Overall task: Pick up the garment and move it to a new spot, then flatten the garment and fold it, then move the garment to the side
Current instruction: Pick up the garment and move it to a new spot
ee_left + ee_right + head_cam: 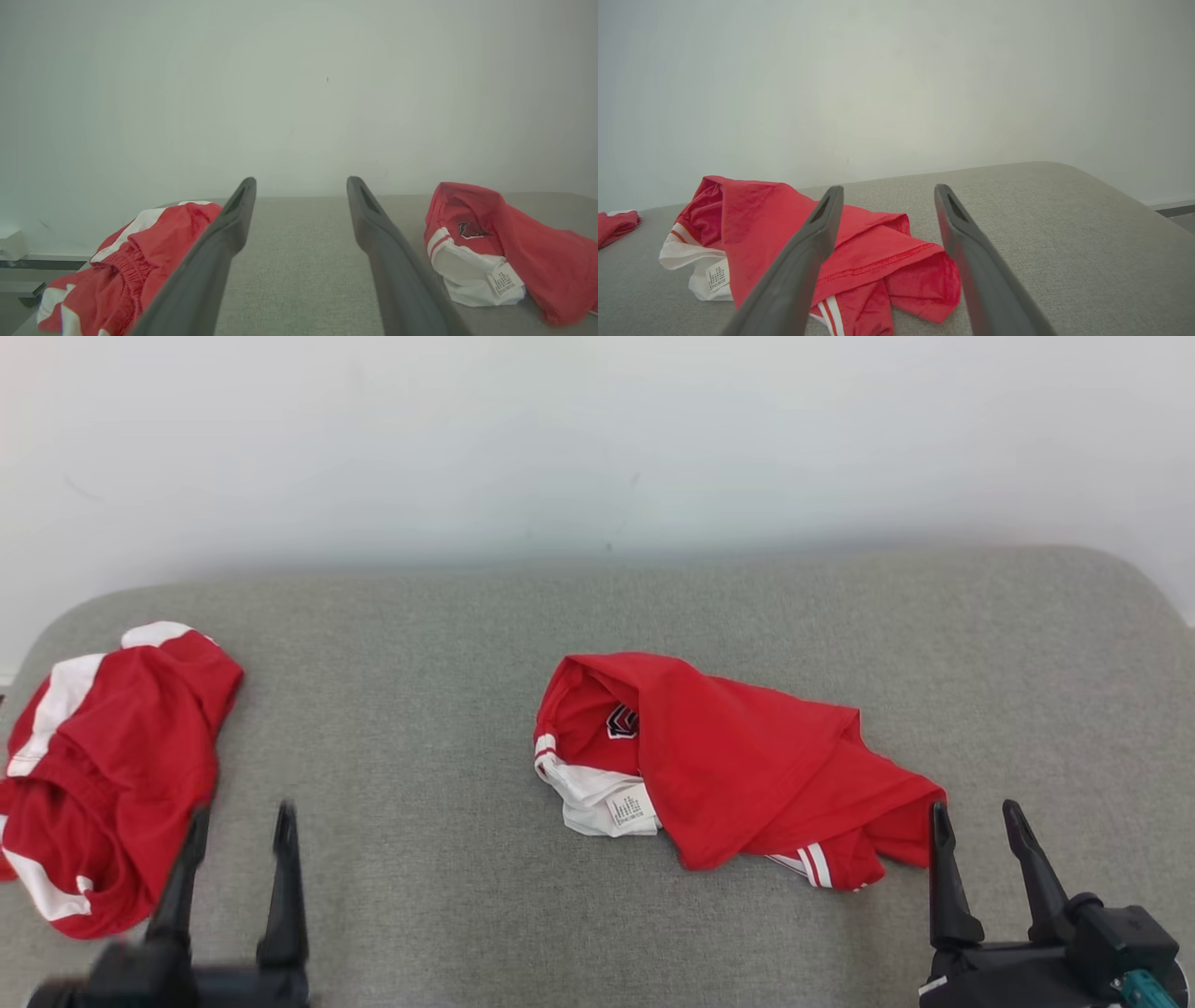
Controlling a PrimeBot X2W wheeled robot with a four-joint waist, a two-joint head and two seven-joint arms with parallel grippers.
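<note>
A crumpled red garment (738, 765) with white trim and a white label lies in the middle of the grey padded surface (420, 709). It also appears in the left wrist view as the garment (514, 233) at the right, and in the right wrist view as the garment (784, 219). My right gripper (975, 807) stands open just right of its right end, its left finger close to the cloth. My left gripper (243, 812) is open and holds nothing. It stands beside a second red and white garment (112, 765) bunched at the surface's left edge.
A plain white wall (597, 429) rises behind the surface. The surface has rounded far corners, and bare grey cloth (299, 261) lies between the two garments. The second garment (154, 242) overhangs the left edge, with floor and a baseboard beyond it.
</note>
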